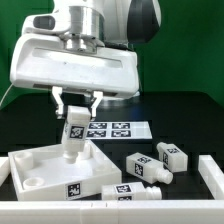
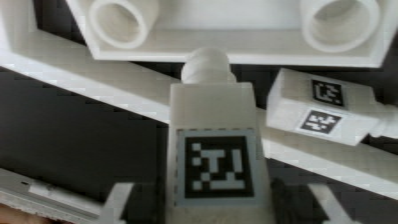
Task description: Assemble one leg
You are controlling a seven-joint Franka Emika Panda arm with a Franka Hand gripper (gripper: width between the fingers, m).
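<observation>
Fingers [image 1: 60, 103]: clamped on the leg [image 1: 73, 136].
Leg: upright, narrow end down, over the square panel [image 1: 38, 160].
Spare legs [image 1: 146, 168]: on the bench [image 1: 185, 128], beside the panel.

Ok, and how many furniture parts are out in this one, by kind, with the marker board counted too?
Legs: 4, one leg held in the gripper, three loose legs on the table.
Square panel: 1
Marker board: 1
Total: 6
</observation>
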